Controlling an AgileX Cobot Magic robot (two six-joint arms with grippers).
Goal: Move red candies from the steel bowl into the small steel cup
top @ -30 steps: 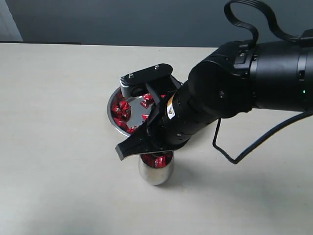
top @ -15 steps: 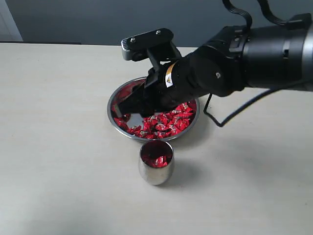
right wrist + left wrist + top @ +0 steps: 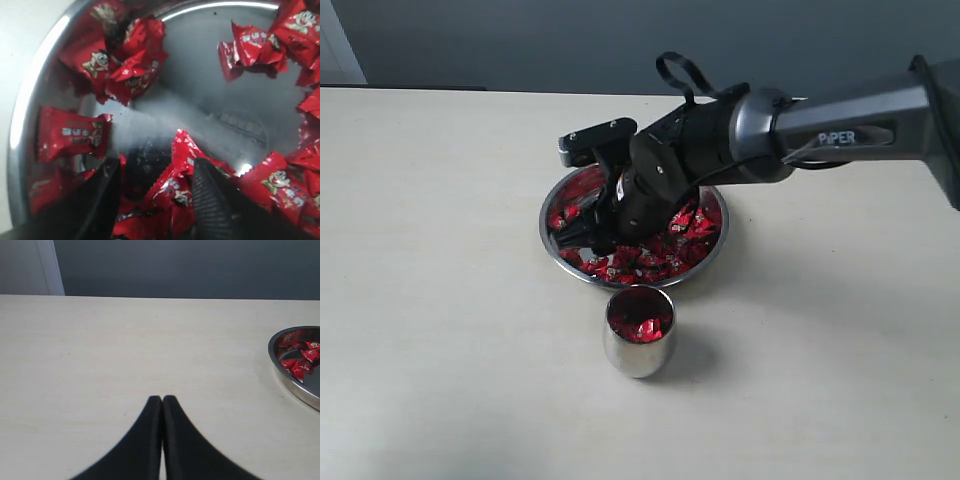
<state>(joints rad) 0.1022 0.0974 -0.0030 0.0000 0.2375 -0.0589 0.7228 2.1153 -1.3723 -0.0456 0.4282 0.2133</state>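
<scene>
The right arm (image 3: 820, 130) hides part of the steel bowl (image 3: 714, 250) on the tabletop (image 3: 440, 300). The small steel cup (image 3: 638, 355) stands upright beside its rim. The red candies (image 3: 185, 155) lie every way, 1 tilted between the 2 spread fingers of the right hand (image 3: 157, 200). The left hand (image 3: 162, 407) is pressed together, apart from the bowl.

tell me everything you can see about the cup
The cup is a small, shiny steel tumbler with rounded sides, an open round mouth and no handle. It stands upright on the pale table, close by the rim of the bowl, on the side nearer the exterior camera; whether the two touch cannot be told. Several red candies lie inside it, below its rim. Nothing grips it.
</scene>
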